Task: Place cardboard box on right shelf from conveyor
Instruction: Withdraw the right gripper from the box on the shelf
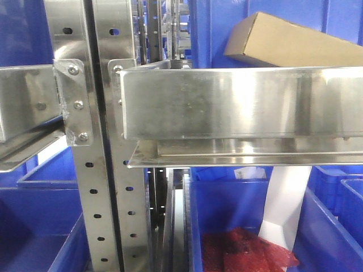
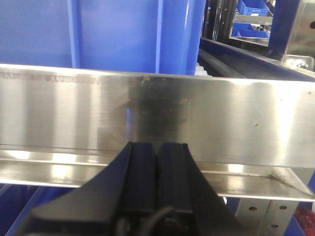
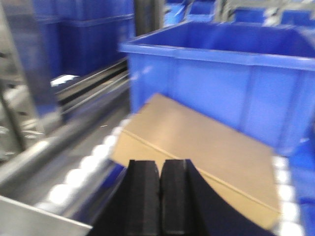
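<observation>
The tan cardboard box (image 1: 295,42) lies on top of the right shelf (image 1: 238,102), behind its shiny steel front lip, with its left end a little higher. In the right wrist view the cardboard box (image 3: 197,142) rests on white rollers (image 3: 74,177) against a blue bin (image 3: 221,83). My right gripper (image 3: 160,162) is shut just in front of the box's near edge, with nothing between its fingers. My left gripper (image 2: 157,145) is shut and empty, close to a steel shelf lip (image 2: 206,118). The conveyor is out of view.
Perforated steel uprights (image 1: 96,170) stand left of the right shelf, with another steel shelf (image 1: 22,107) beyond them. Below are blue bins (image 1: 227,209), one holding red wrapping (image 1: 249,252) and a white sheet (image 1: 286,209). More blue bins (image 2: 113,34) stand behind the lip.
</observation>
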`<move>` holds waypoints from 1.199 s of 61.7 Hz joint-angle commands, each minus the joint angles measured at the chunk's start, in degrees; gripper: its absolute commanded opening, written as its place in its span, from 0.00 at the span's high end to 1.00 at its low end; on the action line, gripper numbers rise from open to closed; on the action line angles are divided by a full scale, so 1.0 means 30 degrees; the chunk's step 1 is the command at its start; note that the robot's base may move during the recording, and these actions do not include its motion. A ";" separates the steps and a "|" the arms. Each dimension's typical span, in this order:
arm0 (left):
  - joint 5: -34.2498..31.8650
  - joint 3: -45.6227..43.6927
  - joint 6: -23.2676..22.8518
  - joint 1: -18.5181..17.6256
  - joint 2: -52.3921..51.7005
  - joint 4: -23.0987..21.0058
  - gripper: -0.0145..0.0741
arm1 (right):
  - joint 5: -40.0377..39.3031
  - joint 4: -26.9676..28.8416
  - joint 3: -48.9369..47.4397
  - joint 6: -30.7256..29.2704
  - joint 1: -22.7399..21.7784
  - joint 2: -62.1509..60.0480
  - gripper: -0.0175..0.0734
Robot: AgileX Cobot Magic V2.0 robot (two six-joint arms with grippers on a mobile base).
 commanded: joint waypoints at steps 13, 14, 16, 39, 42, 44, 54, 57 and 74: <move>-0.1643 0.0187 0.0007 0.0033 -0.0245 -0.0112 0.97 | -0.5027 -0.1362 0.6290 0.1127 -0.2994 -0.5502 0.75; -0.1643 0.0187 0.0007 0.0033 -0.0245 -0.0112 0.97 | -0.5123 -0.1488 0.6778 0.1127 -0.3126 -0.5907 0.75; -0.1643 0.0187 0.0007 0.0033 -0.0245 -0.0112 0.97 | -0.5236 -0.1615 0.7410 0.1127 -0.3278 -0.6439 0.75; -0.1643 0.0187 0.0007 0.0033 -0.0245 -0.0112 0.97 | -0.7544 -0.1674 1.2753 0.1127 -0.4116 -1.0791 0.75; -0.1643 0.0187 0.0007 0.0033 -0.0245 -0.0112 0.97 | -0.7133 -0.1735 1.2707 0.1108 -0.4152 -1.0787 0.75; -0.1643 0.0187 0.0007 0.0033 -0.0245 -0.0112 0.97 | -0.7133 -0.1735 1.2707 0.1108 -0.4153 -1.0806 0.75; -0.1643 0.0187 0.0007 0.0033 -0.0245 -0.0112 0.97 | -0.7088 -0.1715 1.2707 0.1108 -0.4153 -1.0806 0.75; -0.1643 0.0187 0.0007 0.0033 -0.0245 -0.0112 0.97 | -0.7067 -0.1715 1.2707 0.1108 -0.4153 -1.0806 0.75; -0.1643 0.0187 0.0007 0.0033 -0.0245 -0.0112 0.97 | -0.7067 -0.1715 1.2707 0.1108 -0.4153 -1.0806 0.75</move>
